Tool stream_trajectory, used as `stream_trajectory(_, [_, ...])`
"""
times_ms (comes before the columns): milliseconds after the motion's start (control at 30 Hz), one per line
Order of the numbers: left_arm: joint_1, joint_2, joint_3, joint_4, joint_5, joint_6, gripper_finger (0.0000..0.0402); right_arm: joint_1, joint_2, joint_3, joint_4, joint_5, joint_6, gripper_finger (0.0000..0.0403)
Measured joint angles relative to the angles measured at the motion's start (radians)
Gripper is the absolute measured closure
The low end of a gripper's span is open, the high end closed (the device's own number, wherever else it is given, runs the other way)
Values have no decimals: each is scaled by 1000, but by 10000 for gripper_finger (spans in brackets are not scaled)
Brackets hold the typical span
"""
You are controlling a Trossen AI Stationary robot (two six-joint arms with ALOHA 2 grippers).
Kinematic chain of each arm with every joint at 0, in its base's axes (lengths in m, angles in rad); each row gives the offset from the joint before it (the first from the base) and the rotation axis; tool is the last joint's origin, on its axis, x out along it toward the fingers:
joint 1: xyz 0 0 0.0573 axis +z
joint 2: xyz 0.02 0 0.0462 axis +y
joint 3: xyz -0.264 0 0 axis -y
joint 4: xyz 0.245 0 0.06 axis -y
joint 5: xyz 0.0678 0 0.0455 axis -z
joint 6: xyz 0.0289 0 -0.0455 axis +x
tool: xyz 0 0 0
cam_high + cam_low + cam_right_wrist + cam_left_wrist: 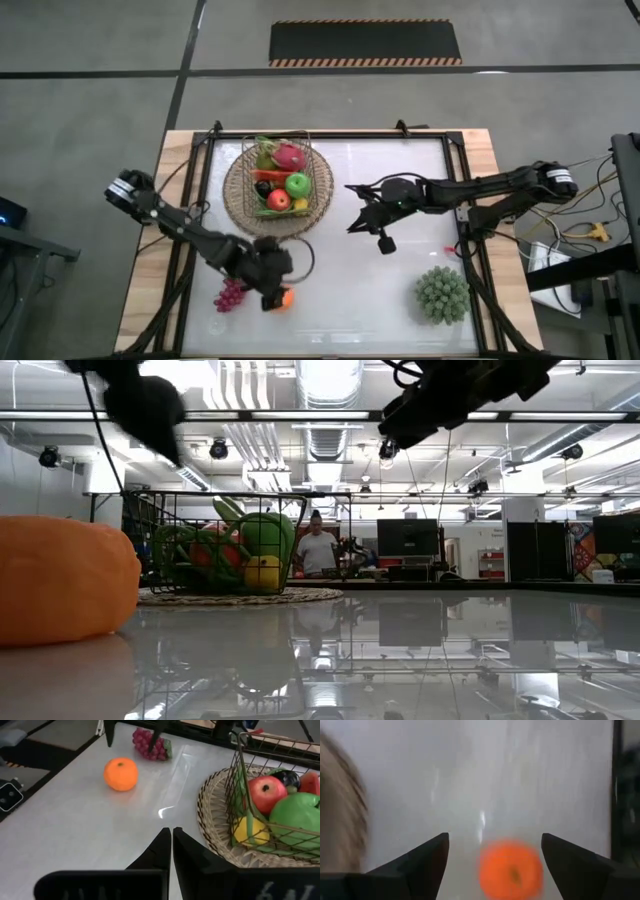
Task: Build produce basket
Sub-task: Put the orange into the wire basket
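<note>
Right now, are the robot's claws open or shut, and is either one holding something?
Left gripper: open, holding nothing, poised over the orange.
Right gripper: shut, empty, beside the basket.

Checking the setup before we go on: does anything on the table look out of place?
Two pieces lie outside the basket: the orange and the purple grapes, both near the front left. The open left gripper is over the orange. Nothing looks spilled or damaged.

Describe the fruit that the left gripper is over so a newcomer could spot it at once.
Start at the wicker basket toward the table's far side, then come to the near edge below it. There the open left gripper hangs over an orange: round, smooth and bright orange, unlike the knobbly purple grapes beside it.
</note>
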Motion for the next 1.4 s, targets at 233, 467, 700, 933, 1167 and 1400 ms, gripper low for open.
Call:
stream_trajectory(233, [-52, 127, 109, -143, 160, -119, 102, 0, 12, -46, 71, 0, 0, 394])
stream_trajectory(467, [-52, 168, 123, -140, 159, -145, 102, 0, 22, -46, 73, 0, -3, 394])
stream_trajectory(700, [-50, 166, 109, -143, 149, -171, 102, 0, 22, -46, 75, 0, -11, 394])
stream_trajectory(933, [-54, 167, 105, -143, 167, -169, 71, -1, 22, -46, 96, 1, -11, 394])
stream_trajectory(1167, [-57, 166, 105, -143, 192, -191, 6, -1, 23, -46, 92, 1, -13, 394])
stream_trajectory(1400, [-70, 178, 102, -142, 216, -198, 17, -1, 23, -46, 98, 1, -19, 394])
